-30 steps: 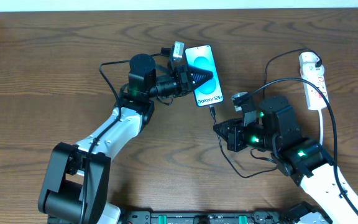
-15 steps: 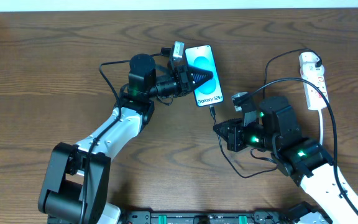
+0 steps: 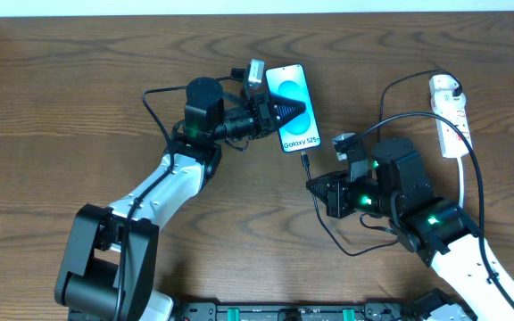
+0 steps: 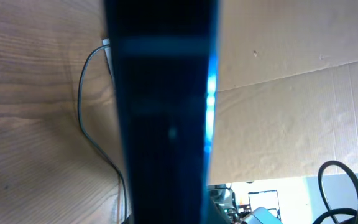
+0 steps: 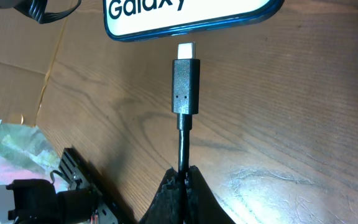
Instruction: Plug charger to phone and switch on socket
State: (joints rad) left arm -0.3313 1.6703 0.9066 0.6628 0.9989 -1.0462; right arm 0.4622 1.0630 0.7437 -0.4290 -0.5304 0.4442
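Observation:
The phone [image 3: 291,108] is held above the table with its cyan screen and white "Galaxy S25" text up. My left gripper [image 3: 286,111] is shut on the phone across its middle; in the left wrist view the phone's dark edge [image 4: 160,112] fills the frame. My right gripper [image 3: 315,181] is shut on the charger's thin black cable [image 5: 183,143] just behind the plug. The plug tip [image 5: 185,50] points at the phone's bottom edge [image 5: 191,25], a small gap away. The socket [image 3: 450,114], a white power strip, lies at the far right with the white adapter [image 3: 446,86] in it.
The charger cable [image 3: 382,107] loops from the adapter under my right arm and down to the plug. A small grey-white block [image 3: 256,71] sits left of the phone's top end. The table's far edge runs along the top of the overhead view.

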